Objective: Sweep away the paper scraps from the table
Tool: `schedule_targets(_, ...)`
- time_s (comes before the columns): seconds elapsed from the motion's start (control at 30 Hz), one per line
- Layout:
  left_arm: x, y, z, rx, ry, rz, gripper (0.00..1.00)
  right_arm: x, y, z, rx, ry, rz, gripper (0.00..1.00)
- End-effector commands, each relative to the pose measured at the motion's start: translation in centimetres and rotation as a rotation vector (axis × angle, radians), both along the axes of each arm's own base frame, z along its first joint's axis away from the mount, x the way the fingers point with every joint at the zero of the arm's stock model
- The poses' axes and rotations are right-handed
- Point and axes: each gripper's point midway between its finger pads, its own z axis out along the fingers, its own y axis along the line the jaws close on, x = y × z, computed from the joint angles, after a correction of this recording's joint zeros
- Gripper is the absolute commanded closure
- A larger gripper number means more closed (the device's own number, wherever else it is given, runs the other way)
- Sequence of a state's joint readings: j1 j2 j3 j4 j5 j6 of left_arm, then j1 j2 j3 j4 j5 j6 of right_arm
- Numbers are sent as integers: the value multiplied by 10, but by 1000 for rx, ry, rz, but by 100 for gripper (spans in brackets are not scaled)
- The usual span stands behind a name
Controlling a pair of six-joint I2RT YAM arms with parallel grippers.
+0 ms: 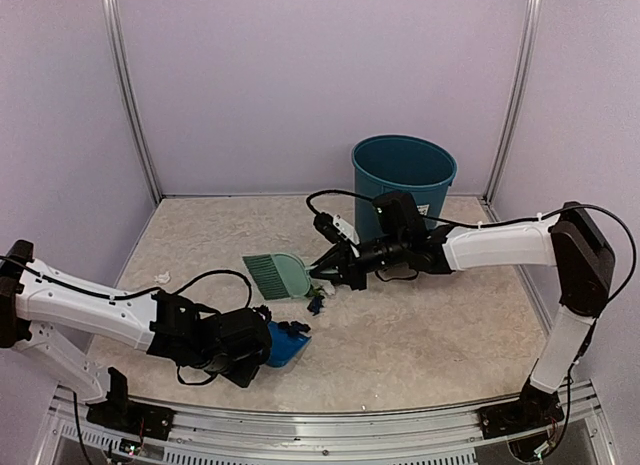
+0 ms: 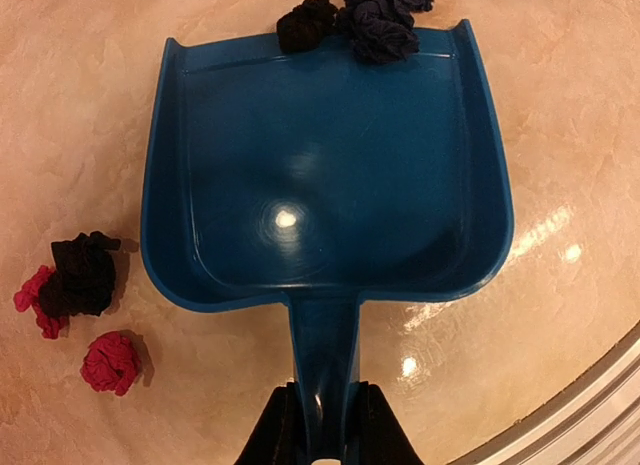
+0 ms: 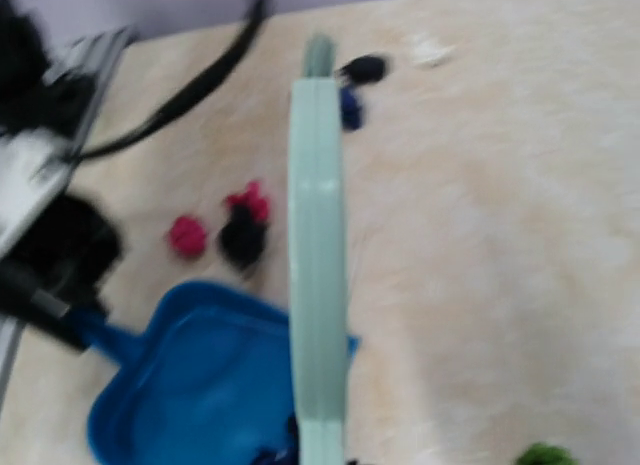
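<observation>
At the front lip of the blue dustpan (image 2: 320,185), we find dark paper scraps (image 2: 378,25) bunched against the edge. Further black and pink scraps lie on the table (image 2: 580,105) just beside the dustpan's side wall. The left gripper (image 2: 318,425) is clamped on the dustpan handle. The right gripper (image 1: 338,269) holds the pale green hand brush (image 1: 285,275) just beyond the dustpan.

We record a beige table (image 1: 430,335) with faint marbling, lilac walls (image 1: 300,75) and a teal bin (image 1: 402,163). The dustpan (image 2: 320,175) is deep blue and the brush (image 1: 280,275) pale green. The paper scraps (image 2: 85,275) are black, navy and pink; one blurred scrap (image 3: 545,453) appears green.
</observation>
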State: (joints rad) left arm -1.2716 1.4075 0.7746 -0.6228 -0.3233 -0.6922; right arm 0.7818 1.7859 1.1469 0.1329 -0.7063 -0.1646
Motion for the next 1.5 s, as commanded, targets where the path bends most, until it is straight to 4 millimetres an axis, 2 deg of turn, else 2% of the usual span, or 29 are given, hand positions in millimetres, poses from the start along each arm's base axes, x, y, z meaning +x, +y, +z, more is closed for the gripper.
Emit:
schedule_targets(0.0, -5, 1, -4, 13, 4, -14, 84, 40, -11, 30, 37, -40, -249, 100)
schedule_targets(0.1, -8, -2, -3, 0, 11, -31, 85, 59, -26, 23, -15, -68, -398, 100)
schedule_targets(0.2, -10, -4, 0, -15, 15, -37, 85, 65, -40, 12, -68, -77, -473, 100)
schedule_targets(0.5, -10, -9, 1, -27, 18, -58, 85, 52, -66, -17, -143, -44, -537, 100)
schedule_targets(0.63, -9, -10, 1, -28, 17, -60, 85, 56, -74, -22, -148, -59, -582, 100)
schedule_targets(0.87, -9, -11, 0, -29, 18, -58, 86, 61, -62, -21, -93, -12, -585, 100)
schedule_targets(1.07, -9, -9, -1, -35, 17, -52, 86, 65, -51, -36, -129, 6, -576, 100)
schedule_targets(1.27, -7, -9, -3, -30, 14, -49, 86, 53, -38, -59, -220, -15, -529, 100)
schedule_targets(1.47, -2, -9, -3, -29, -3, -37, 86, 34, -31, -62, -234, -39, -462, 100)
